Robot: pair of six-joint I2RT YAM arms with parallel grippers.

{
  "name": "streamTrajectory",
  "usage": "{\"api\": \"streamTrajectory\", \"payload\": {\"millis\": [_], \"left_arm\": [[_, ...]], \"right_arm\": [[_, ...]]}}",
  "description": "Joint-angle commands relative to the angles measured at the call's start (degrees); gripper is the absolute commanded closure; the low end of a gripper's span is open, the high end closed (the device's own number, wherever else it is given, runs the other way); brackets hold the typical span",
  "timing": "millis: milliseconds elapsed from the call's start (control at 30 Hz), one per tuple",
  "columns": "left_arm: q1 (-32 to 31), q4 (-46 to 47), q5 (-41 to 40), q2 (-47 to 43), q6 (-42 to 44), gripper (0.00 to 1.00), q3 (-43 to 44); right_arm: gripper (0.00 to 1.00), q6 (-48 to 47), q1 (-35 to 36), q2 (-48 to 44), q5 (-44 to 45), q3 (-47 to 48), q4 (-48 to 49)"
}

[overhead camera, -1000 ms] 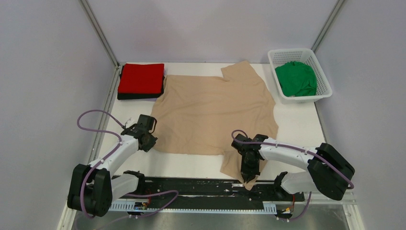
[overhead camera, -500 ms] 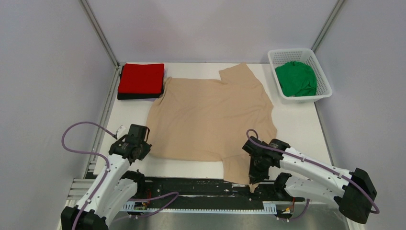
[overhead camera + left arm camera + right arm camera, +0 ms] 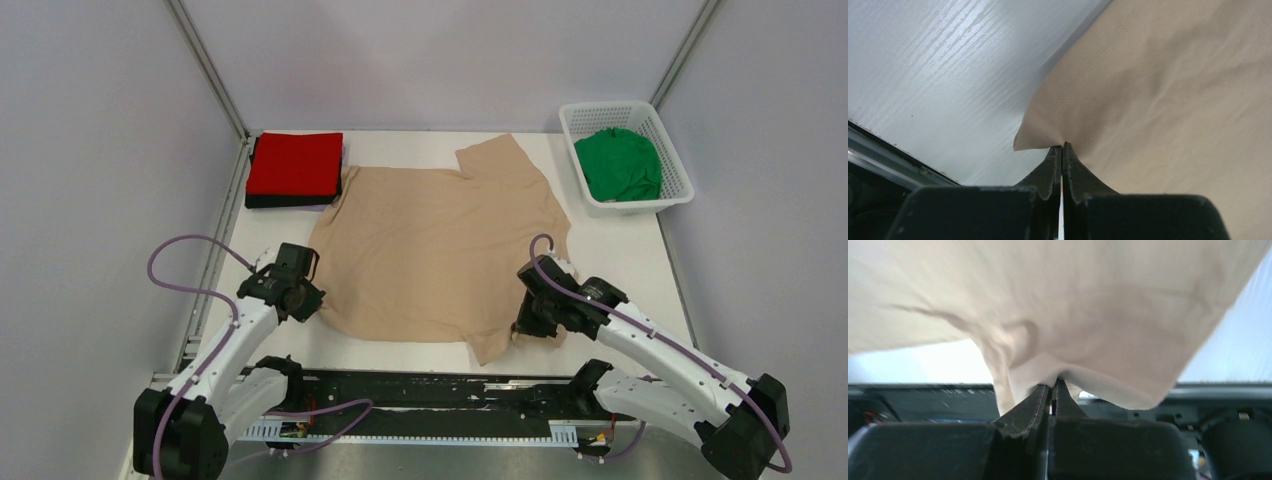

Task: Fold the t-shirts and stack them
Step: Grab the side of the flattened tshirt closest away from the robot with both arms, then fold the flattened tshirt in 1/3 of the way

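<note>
Bright, even light, soft shadows; the fingers [image 3: 1025, 409] blur in wrist views.

text: none readable | labels: none | brands: none | numbers: none | signs: none

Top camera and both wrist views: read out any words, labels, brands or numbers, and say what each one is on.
No readable text. The beige-tan cloth t-shirt, red folded t-shirt, green crumpled t-shirt, white plastic lattice basket and white table are all plain; anything on the black base rail is too small to tell.
</note>
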Motion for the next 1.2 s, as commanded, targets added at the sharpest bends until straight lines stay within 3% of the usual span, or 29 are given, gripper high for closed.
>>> {"api": "streamTrajectory", "payload": {"millis": [0,200,433,733,1000,1067,1133,1167], "left_arm": [[0.4,10.1,1.2,7.6,2.8,1.0,6.1],[0.7,12.9,-0.5,17.9,5.2,1.0,13.5],[3.2,15.4,-0.1,27.7,7.0,1.0,21.2],[5.7,17.8,0.9,37.9,10.9,1.0,29.1],[7.2,17.7,0.7,46.7,11.1,0.99,34.9],[7.5,18.2,1.6,49.1,11.2,0.92,36.8],[7.8,18.4,2.0,51.3,11.5,0.74,39.5],[7.8,18.5,2.1,52.4,11.9,0.56,40.5]], "right_arm": [[1.0,-9.1,-6.6,1.1,4.5,6.2,10.8],[1.0,-20.7,-16.4,6.8,4.4,11.8,17.6],[1.0,-26.6,-26.0,14.3,-1.3,16.8,24.5],[1.0,-31.1,-32.9,24.3,-4.1,22.0,29.6],[1.0,-32.6,-37.3,38.7,-9.2,30.6,30.6],[0.99,-32.4,-37.8,43.7,-9.7,34.3,30.6],[0.94,-32.2,-38.1,50.1,-10.0,39.2,30.4],[0.88,-31.9,-38.3,53.1,-9.9,42.3,30.0]]}}
